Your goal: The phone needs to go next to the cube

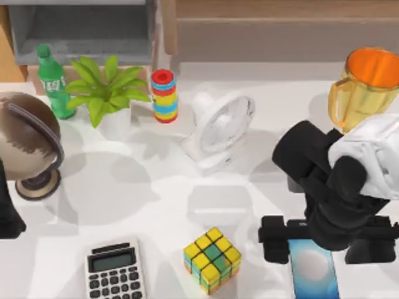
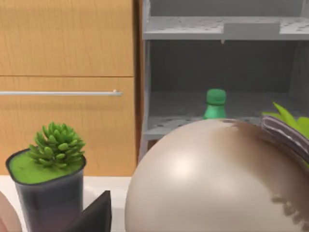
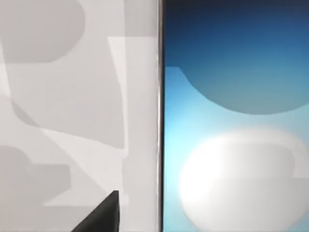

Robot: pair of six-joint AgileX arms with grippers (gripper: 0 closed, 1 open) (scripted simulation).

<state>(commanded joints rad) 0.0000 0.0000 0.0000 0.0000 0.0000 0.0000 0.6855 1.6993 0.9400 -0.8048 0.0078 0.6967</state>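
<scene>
Top view: 1 phone point(image 1: 313, 269), 1 cube point(image 1: 212, 259), right gripper point(image 1: 312, 240) spread wide over the phone.

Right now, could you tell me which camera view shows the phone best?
The top view: the phone lies flat near the table's front edge, right of the cube, under the right gripper. The right wrist view gives a close look at its screen and one edge. The left wrist view faces the globe.

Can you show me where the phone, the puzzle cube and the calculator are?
phone point(image 1: 313, 272): top view, on the pale glow of its screen.
puzzle cube point(image 1: 212, 252): top view, on its top face.
calculator point(image 1: 114, 272): top view, just under its display, on the upper keys.
</scene>
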